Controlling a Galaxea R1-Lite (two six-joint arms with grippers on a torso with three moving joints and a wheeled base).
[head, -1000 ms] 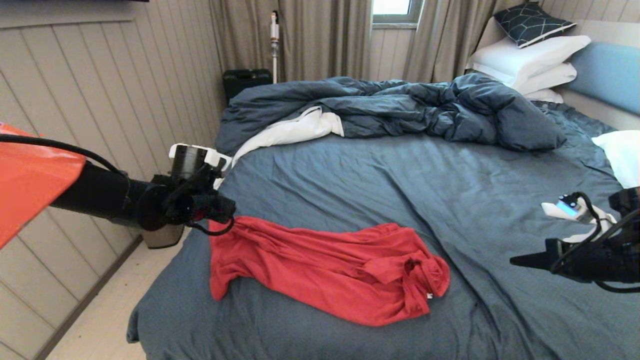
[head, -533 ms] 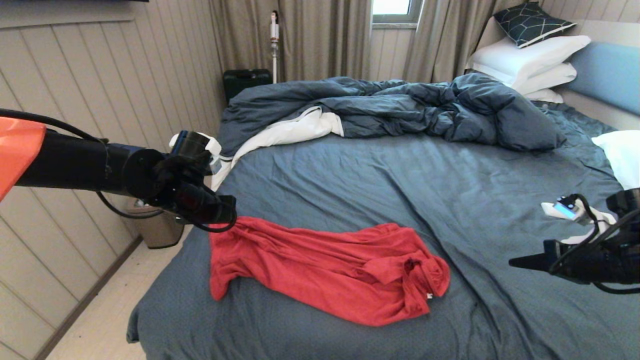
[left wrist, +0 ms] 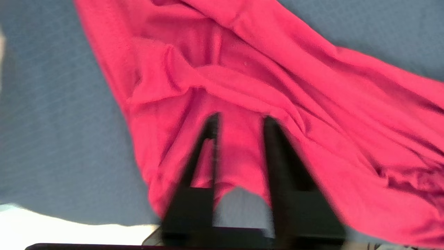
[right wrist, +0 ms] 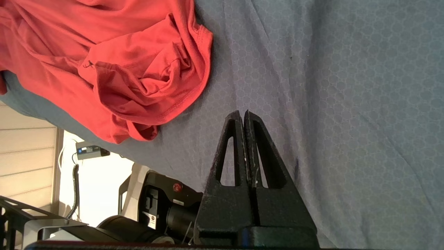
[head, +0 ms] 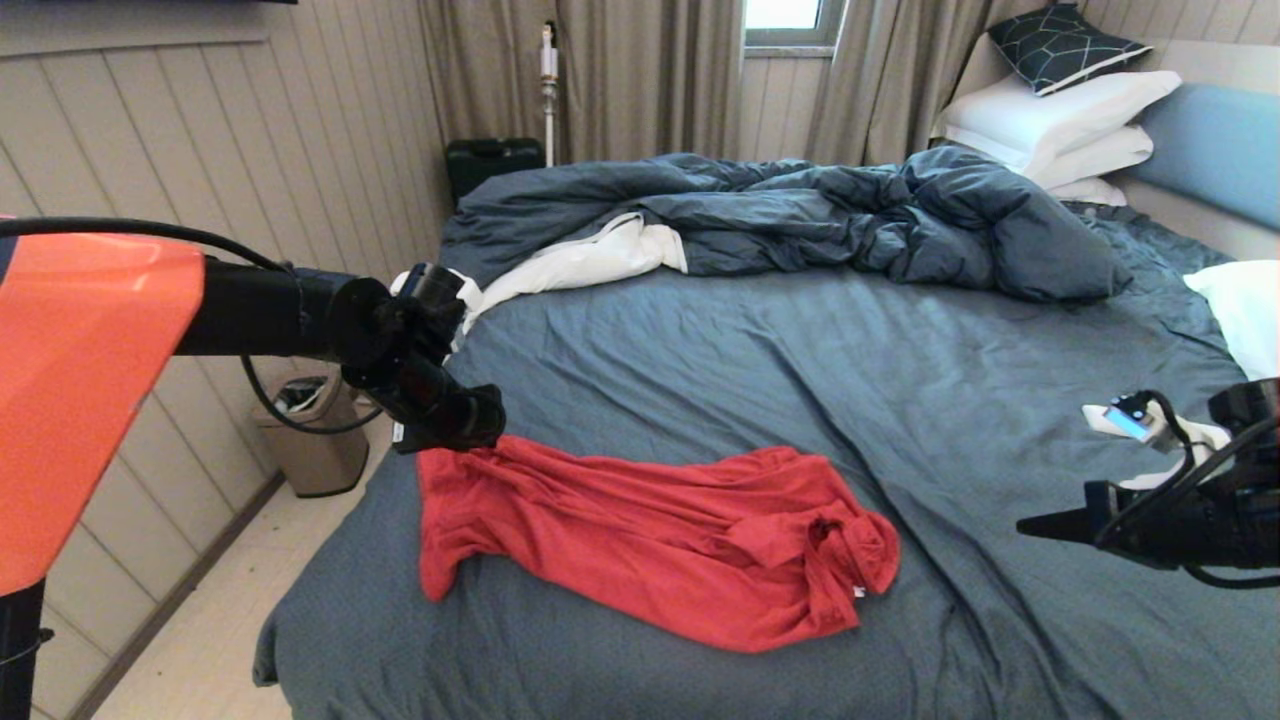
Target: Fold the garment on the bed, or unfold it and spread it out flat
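Head view: left tool (head: pixel 455 428), parted, angles down onto garment (head: pixel 640 540); right tool (head: pixel 1030 524) closed.

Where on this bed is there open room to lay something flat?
Bare sheet lies between the red T-shirt and the rumpled duvet, and from the shirt toward the right gripper. The far side, under the duvet, is crowded.

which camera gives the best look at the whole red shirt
The head view: it shows the whole garment lying bunched on the bed. The left wrist view shows only folds under the open left gripper; the right wrist view shows one crumpled end near the shut right gripper.
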